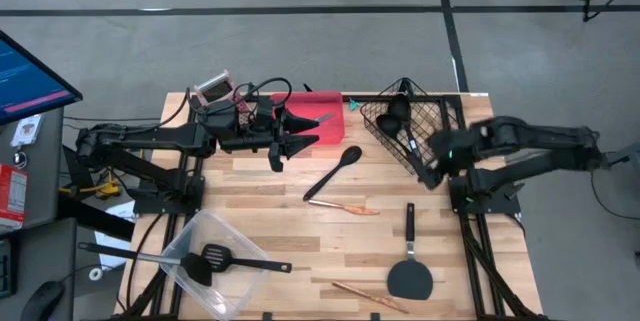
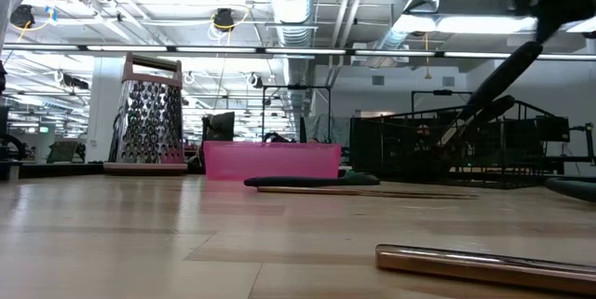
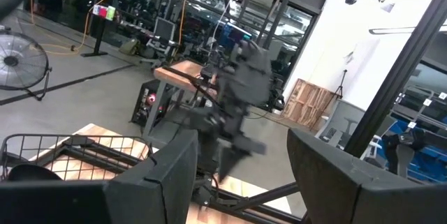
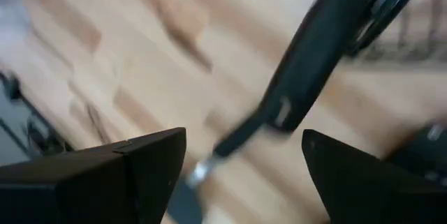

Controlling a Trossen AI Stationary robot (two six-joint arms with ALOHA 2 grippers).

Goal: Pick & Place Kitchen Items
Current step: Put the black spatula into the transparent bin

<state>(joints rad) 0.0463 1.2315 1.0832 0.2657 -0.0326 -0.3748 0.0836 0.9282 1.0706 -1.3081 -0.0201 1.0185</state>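
Kitchen items: black ladle (image 1: 397, 113) tilted over wire basket (image 1: 440, 119) rim, upper right; right pincer (image 1: 432, 173) spread beside, could topple out; left pincer (image 1: 278, 146) spread, idle

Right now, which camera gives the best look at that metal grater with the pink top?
The low view: the grater stands upright, its holes plain. The high view shows only its pink top from above. Neither wrist view shows it.

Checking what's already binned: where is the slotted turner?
High view: the slotted turner lies in the clear container at the table's front left.
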